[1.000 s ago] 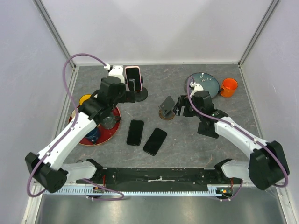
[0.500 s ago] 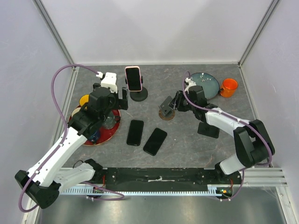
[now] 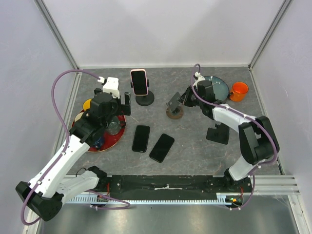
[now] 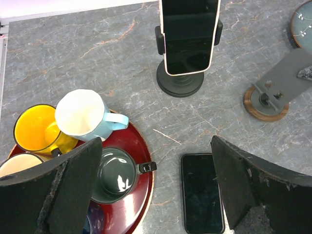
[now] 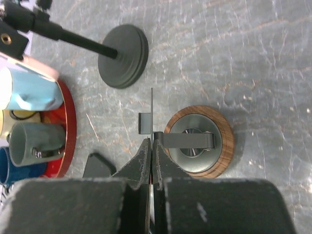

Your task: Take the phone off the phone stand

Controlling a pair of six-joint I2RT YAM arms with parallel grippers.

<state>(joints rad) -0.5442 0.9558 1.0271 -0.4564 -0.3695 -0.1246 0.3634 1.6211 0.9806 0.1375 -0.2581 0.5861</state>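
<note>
Now, L pincer wide apart facing phone, R pincer together by wood-base stand, arm outstretched.

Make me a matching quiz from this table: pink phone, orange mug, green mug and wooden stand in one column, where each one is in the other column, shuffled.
Things
1. pink phone
2. orange mug
3. green mug
4. wooden stand

Places
A. on the red tray
B. pinched by the right gripper
C. in the black stand
D. beside the blue plate

Pairs: 1-C, 2-D, 3-A, 4-B
</note>
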